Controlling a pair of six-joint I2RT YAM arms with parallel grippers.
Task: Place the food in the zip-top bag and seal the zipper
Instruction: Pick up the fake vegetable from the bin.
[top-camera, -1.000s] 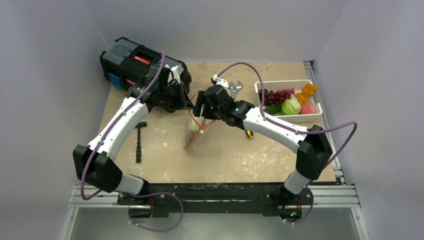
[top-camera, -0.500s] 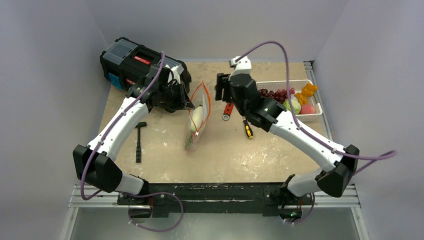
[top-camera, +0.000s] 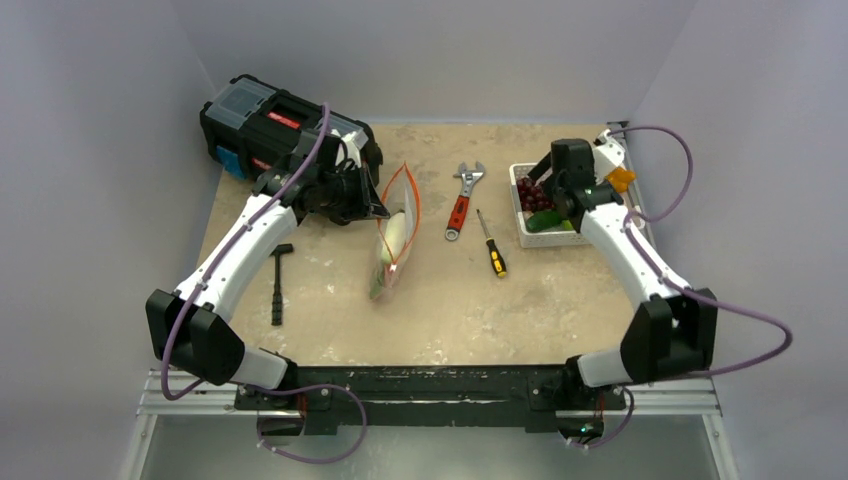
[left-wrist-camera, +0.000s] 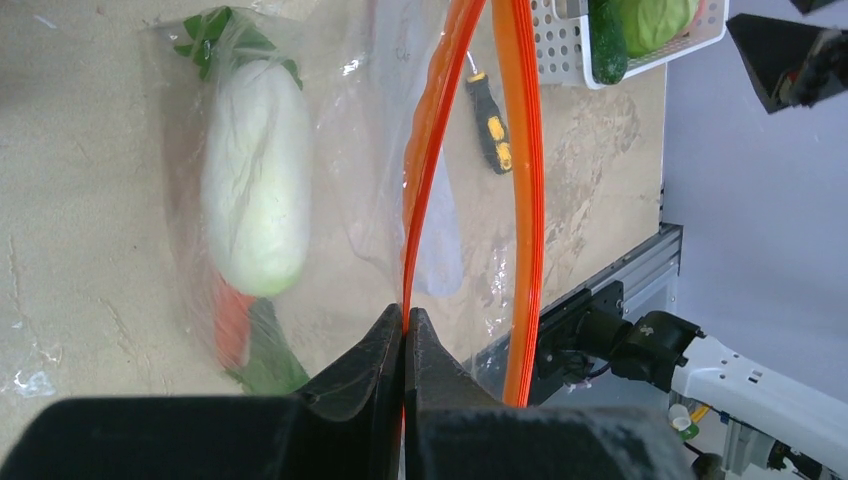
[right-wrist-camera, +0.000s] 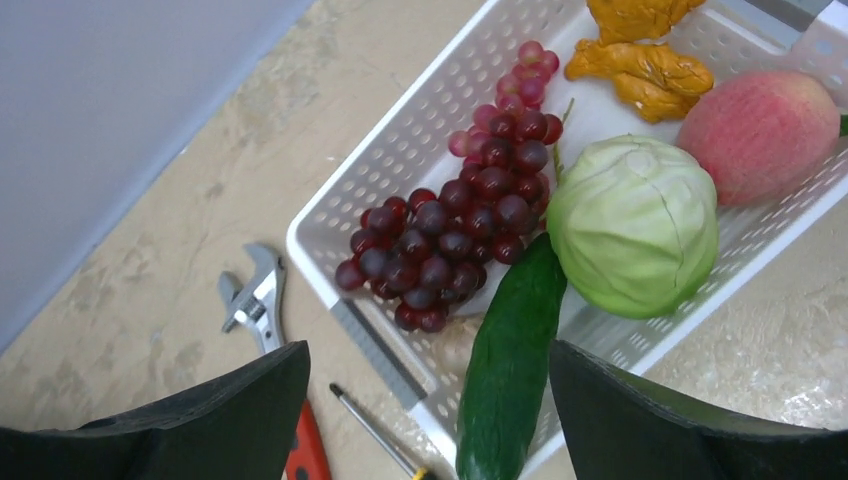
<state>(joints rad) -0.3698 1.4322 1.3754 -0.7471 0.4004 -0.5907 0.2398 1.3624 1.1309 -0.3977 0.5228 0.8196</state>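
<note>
The clear zip-top bag (top-camera: 392, 250) lies mid-table with its red-orange zipper (left-wrist-camera: 524, 180) held open in a loop. Inside it are a white-green radish (left-wrist-camera: 255, 190), an orange carrot (left-wrist-camera: 230, 325) and leafy greens. My left gripper (left-wrist-camera: 405, 322) is shut on one side of the zipper strip; it also shows in the top view (top-camera: 378, 208). My right gripper (right-wrist-camera: 428, 400) is open and empty above the white basket (right-wrist-camera: 390, 130), which holds a purple grape bunch (right-wrist-camera: 455, 235), a green cucumber (right-wrist-camera: 510, 365), a green cabbage (right-wrist-camera: 632, 225), a pink-red fruit (right-wrist-camera: 762, 130) and orange pieces (right-wrist-camera: 642, 68).
A red-handled wrench (top-camera: 459, 203) and a yellow-black screwdriver (top-camera: 492, 248) lie between the bag and the basket. A black toolbox (top-camera: 275, 125) stands at the back left. A black hammer (top-camera: 279, 280) lies at the left. Walls close in on both sides.
My right arm has swung from the bag's mouth to the right and now hovers over the basket, empty. The radish now lies in the bag. The left gripper has held still.
</note>
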